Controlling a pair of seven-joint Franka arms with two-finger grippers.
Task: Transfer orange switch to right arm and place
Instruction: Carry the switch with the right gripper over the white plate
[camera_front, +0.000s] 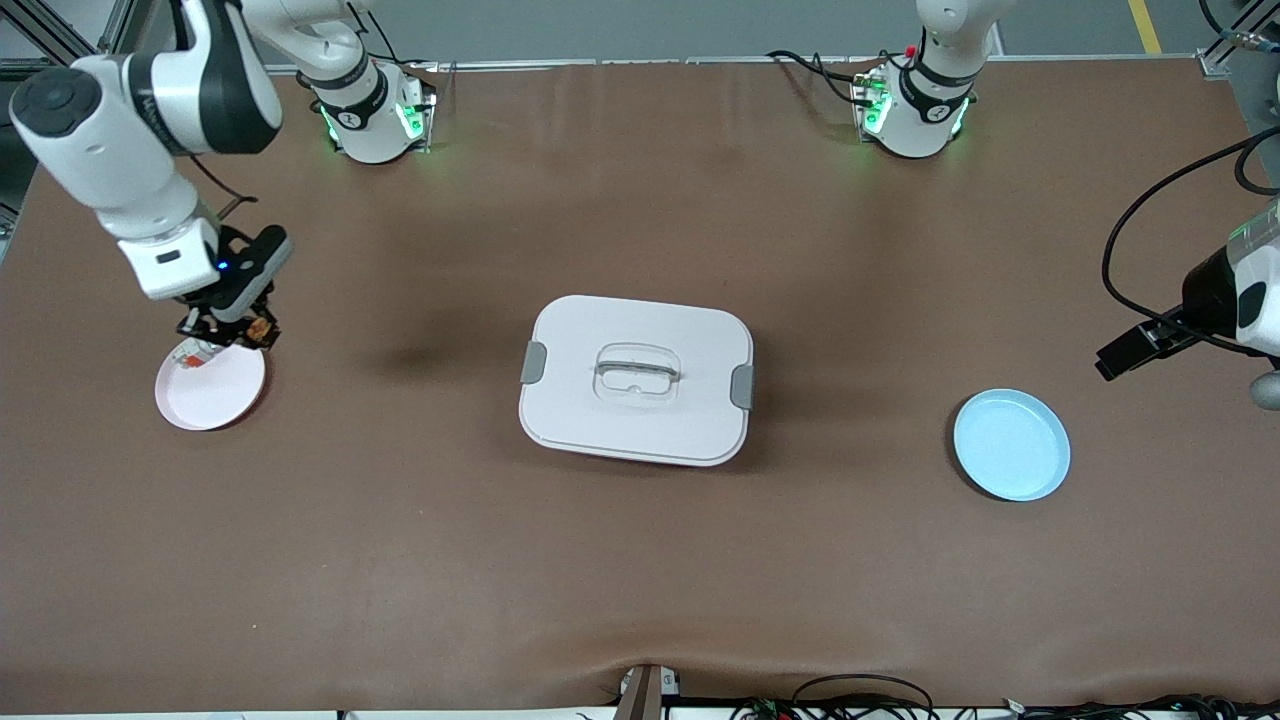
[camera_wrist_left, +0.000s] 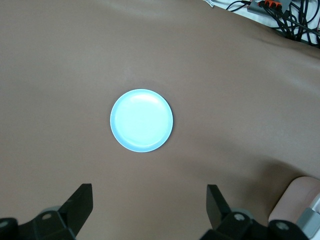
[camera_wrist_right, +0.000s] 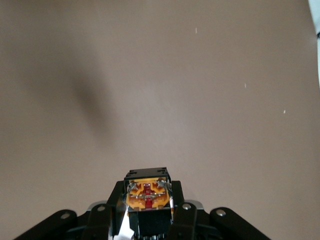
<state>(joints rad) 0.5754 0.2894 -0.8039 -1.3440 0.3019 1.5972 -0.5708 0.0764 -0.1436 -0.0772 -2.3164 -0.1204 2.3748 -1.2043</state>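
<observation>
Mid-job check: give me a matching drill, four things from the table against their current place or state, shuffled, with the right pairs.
Things:
1. orange switch
2. blue plate
3. white box
4. left gripper

States:
A. lid on, mid-table
B. open, over bare table by the blue plate
C. bare, at the left arm's end
D. held by the right gripper over the pink plate

Pairs: 1-D, 2-C, 3-A, 4-B

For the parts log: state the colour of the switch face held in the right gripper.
Orange, on a black body; the orange switch shows best in the right wrist view.
</observation>
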